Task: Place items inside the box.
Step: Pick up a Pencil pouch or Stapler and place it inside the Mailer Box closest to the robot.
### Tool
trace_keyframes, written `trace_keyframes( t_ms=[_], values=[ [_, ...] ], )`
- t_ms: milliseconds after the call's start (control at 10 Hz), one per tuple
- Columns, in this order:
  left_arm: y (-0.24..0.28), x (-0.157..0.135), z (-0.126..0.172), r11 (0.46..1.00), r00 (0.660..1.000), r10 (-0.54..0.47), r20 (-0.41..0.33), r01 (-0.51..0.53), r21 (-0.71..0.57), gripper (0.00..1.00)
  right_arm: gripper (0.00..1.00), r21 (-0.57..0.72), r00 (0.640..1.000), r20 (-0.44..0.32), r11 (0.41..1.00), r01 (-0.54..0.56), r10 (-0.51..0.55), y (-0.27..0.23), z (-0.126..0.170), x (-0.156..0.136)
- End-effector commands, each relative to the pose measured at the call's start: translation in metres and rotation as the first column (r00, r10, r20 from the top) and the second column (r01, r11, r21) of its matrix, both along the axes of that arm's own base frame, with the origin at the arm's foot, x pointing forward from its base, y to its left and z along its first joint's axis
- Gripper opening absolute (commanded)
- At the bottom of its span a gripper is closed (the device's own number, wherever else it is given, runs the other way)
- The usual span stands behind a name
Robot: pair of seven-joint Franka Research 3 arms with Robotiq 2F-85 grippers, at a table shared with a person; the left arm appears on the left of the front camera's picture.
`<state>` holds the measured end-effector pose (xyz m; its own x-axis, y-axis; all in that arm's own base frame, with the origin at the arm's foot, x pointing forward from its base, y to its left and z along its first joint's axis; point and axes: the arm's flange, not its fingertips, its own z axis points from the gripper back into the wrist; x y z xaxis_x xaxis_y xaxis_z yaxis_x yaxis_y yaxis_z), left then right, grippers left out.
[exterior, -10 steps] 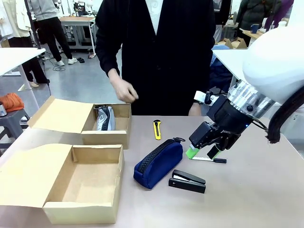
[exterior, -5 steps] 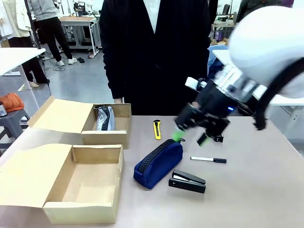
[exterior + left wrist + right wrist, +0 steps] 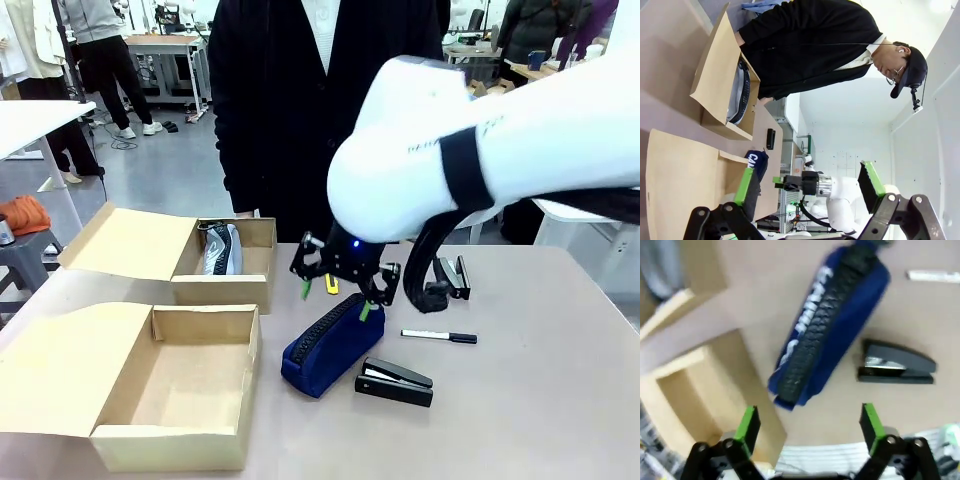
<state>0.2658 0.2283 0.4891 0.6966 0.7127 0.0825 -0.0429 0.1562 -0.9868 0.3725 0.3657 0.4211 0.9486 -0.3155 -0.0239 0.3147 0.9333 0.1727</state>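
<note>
A: status? nearest first
B: near box (image 3: 170, 448) sits open on the counter (image 3: 540, 410), looks bare inside. black stapler (image 3: 395, 381) lies flat just right of the navy pouch (image 3: 330, 345). pouch lies diagonal mid-counter, zip up. right gripper (image 3: 335, 300) hovers over the pouch's far end, jaws spread wide, nothing in them. left gripper (image 3: 807, 182) is well apart from the items, jaws also wide and bare
A: beyond that?
B: marker pen (image 3: 440, 336) right of the pouch, yellow knife (image 3: 330, 283) just behind the right gripper, second stapler (image 3: 452, 278) farther right. far box (image 3: 225, 290) has the grey pouch (image 3: 220, 250) in it, person (image 3: 300, 100) stands behind
A: so the navy pouch is the pick, I'd say
B: agreed. turn the jaws across its short axis and come down near the middle, not the end, or it'll droop and swing. close on the body, not the zip pull. lift clear of the box wall before going left
</note>
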Motion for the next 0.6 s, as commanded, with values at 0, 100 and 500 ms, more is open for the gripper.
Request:
trace_keyframes(
  t_ms=[0, 100, 500],
  values=[
    [0.0, -0.001, 0.001, 1.0, 1.0, 0.0, 0.03, 0.0, -0.004, 1.0, 1.0, -0.103, 0.991, -0.12, 0.993, 0.053, -0.065, 0.036, -0.004, 0.023],
    [0.0, -0.001, 0.001, 1.0, 1.0, 0.0, 0.03, 0.0, -0.004, 1.0, 1.0, -0.099, 0.99, -0.116, 0.993, 0.064, -0.076, 0.042, -0.02, 0.029],
    [0.0, -0.001, 0.001, 1.0, 1.0, 0.0, 0.03, 0.0, -0.004, 1.0, 1.0, -0.14, 0.974, -0.122, 0.974, 0.175, -0.193, 0.041, -0.066, 0.062]
  ],
)
